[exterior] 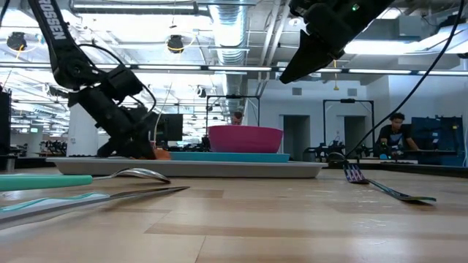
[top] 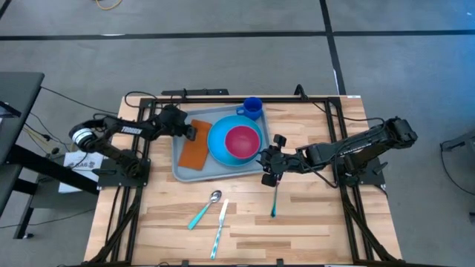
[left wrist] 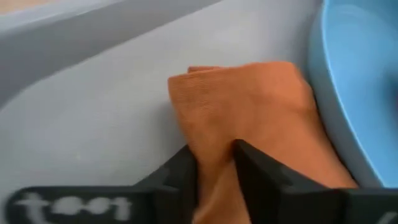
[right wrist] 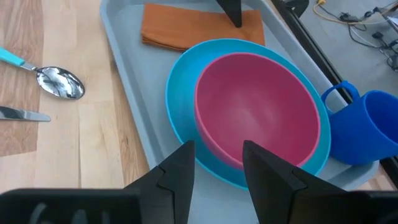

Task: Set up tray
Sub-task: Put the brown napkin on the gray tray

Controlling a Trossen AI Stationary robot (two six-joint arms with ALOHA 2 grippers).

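Note:
The light grey-blue tray [top: 182, 167] lies flat at the table's middle. On its floor rest a rust-brown napkin [top: 195, 150] and a bright blue plate [top: 220, 139] with a pink bowl [top: 242, 141] standing in it. A blue mug [top: 253, 107] sits at the tray's far rim. My left gripper [top: 190, 132] is down in the tray, shut on the napkin [left wrist: 249, 106]. My right gripper [top: 269, 160] hangs open above the tray's right rim. In the low view it [exterior: 311, 55] is well above the table, touching nothing. In its wrist view its fingers [right wrist: 217, 165] stand over the plate's edge. My left gripper pinches the napkin near its far-left end [left wrist: 214, 146] between its two fingers, coming slanting down from the table's left. The cloth bunches up between the fingertips; how many layers, I cannot tell. The rest of the napkin [right wrist: 186, 28] lies flat on the tray floor beside the plate.
On the bare wood near the tray lie a teal-handled spoon [top: 205, 208], a knife [top: 220, 227] and a fork [top: 274, 197]. A black frame runs along the table's edges. The mug [right wrist: 367, 127] crowds the tray's far right corner.

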